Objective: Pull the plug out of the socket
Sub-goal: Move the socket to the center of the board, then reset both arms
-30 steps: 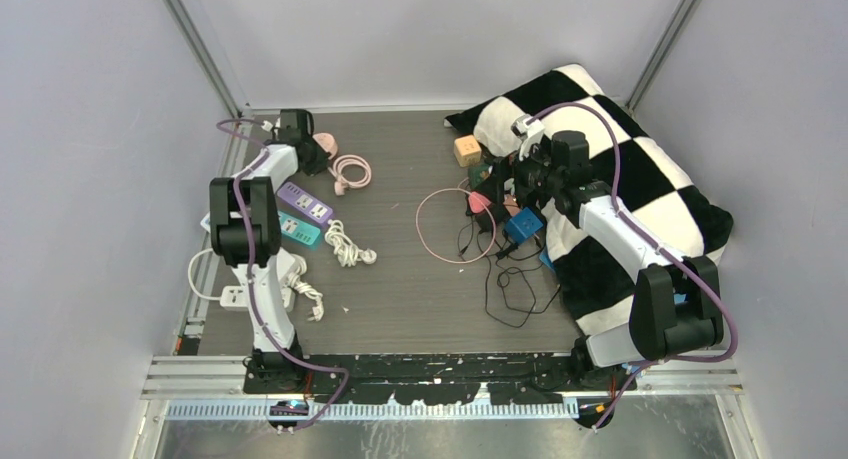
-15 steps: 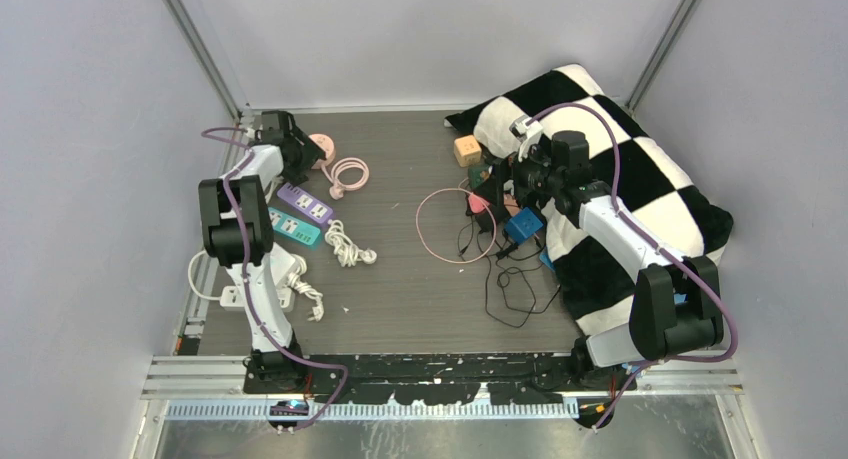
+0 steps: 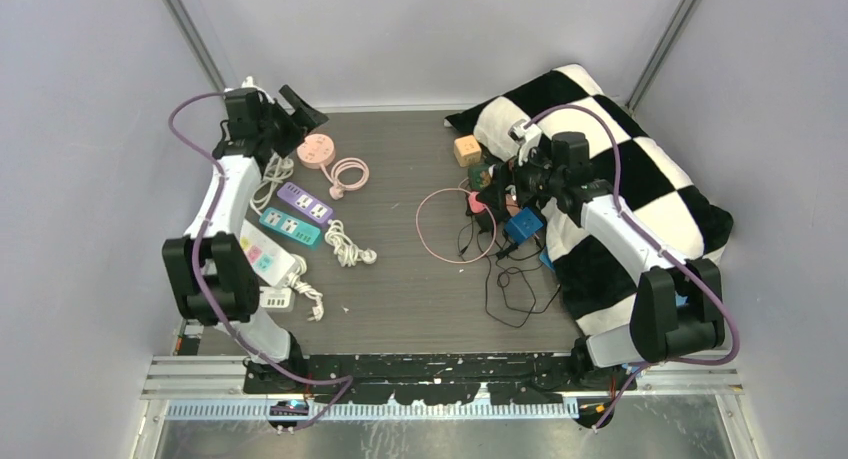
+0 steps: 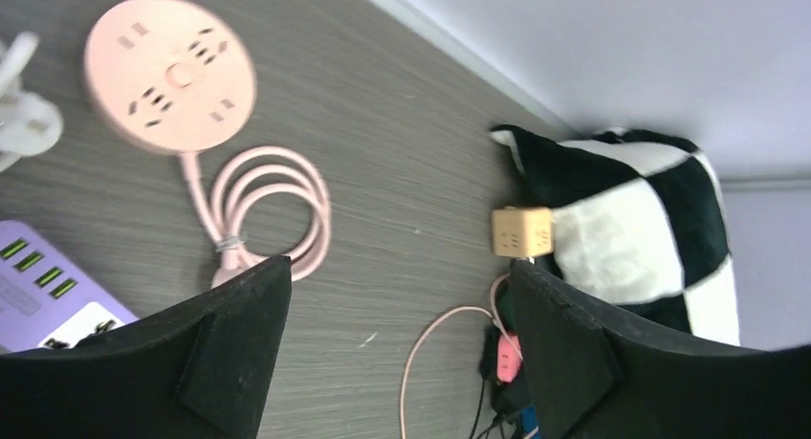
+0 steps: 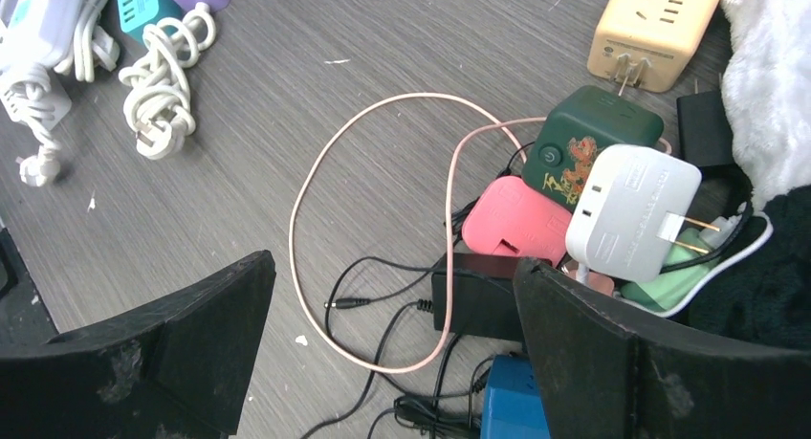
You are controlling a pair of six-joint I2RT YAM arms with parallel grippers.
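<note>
The grey table [image 3: 400, 279] is covered on its right side by a checkered cushion [image 3: 640, 179], and a heap of adapters [image 5: 574, 219] is pushed against it, probably as spare items. The right gripper [image 5: 394, 267] is held above this heap with its jaws wide apart and nothing between them; it seems only to be kept waiting. The left gripper [image 4: 399, 270] is raised over the far left corner, its jaws also spread and empty. Under it the pink round socket [image 4: 169, 73] is seen with a bare face. A white plug [image 4: 24, 133] is seen just beside it, not inserted, so the pull is judged to be done.
</note>
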